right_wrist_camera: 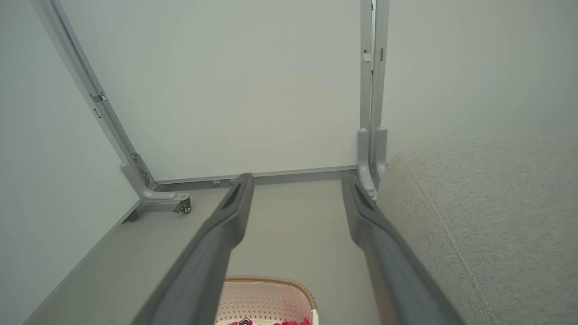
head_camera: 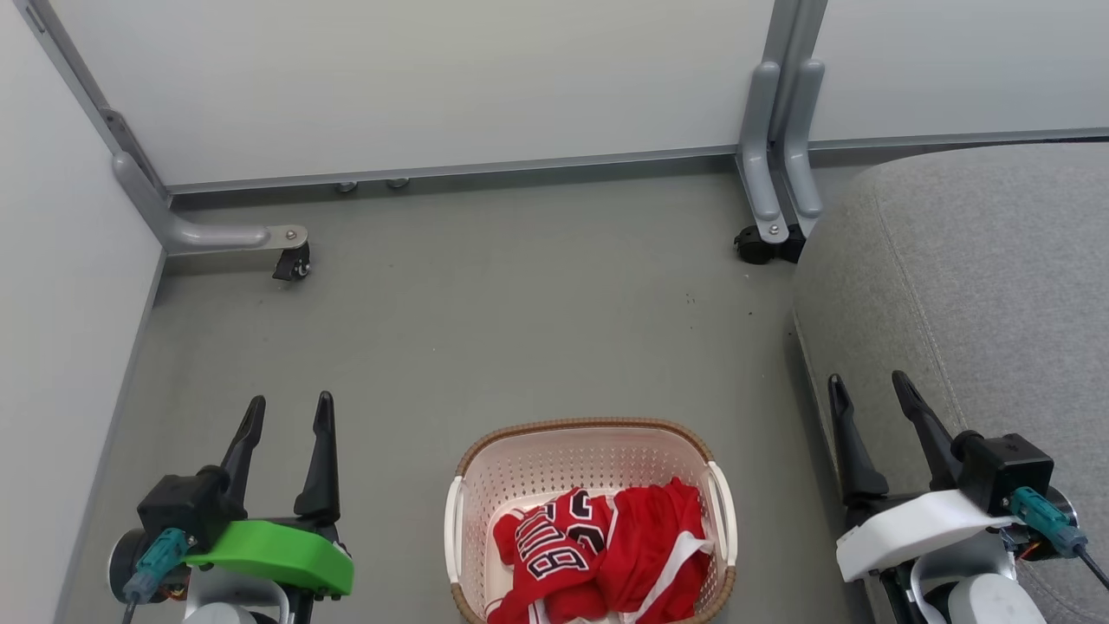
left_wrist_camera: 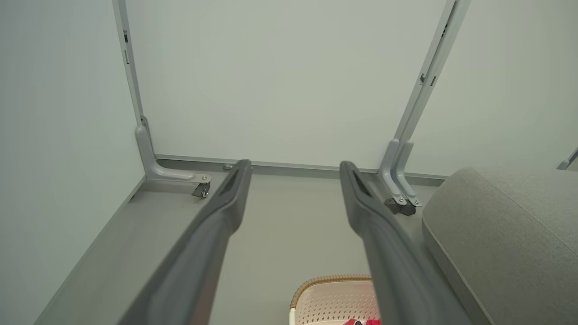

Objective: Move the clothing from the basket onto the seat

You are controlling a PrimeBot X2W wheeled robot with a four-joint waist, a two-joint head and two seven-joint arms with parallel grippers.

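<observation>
The cream basket [head_camera: 554, 451] with a brown rim stands on the floor at the bottom centre of the head view. Inside it lies the red clothing: a jersey [head_camera: 550, 542] with black-and-white lettering and shorts [head_camera: 658, 542] with white stripes. The grey seat [head_camera: 979, 286] fills the right side. My left gripper [head_camera: 290, 403] hangs open to the left of the basket, empty. My right gripper [head_camera: 866, 381] is open and empty, right of the basket, at the seat's left edge. The basket rim [left_wrist_camera: 332, 280] and seat [left_wrist_camera: 505, 225] show in the left wrist view, as do the basket [right_wrist_camera: 266, 293] and seat [right_wrist_camera: 487, 207] in the right wrist view.
Pale partition walls close off the back and left. Their grey metal feet with castors [head_camera: 293, 260] [head_camera: 762, 244] stand on the grey floor [head_camera: 520, 312] beyond the basket.
</observation>
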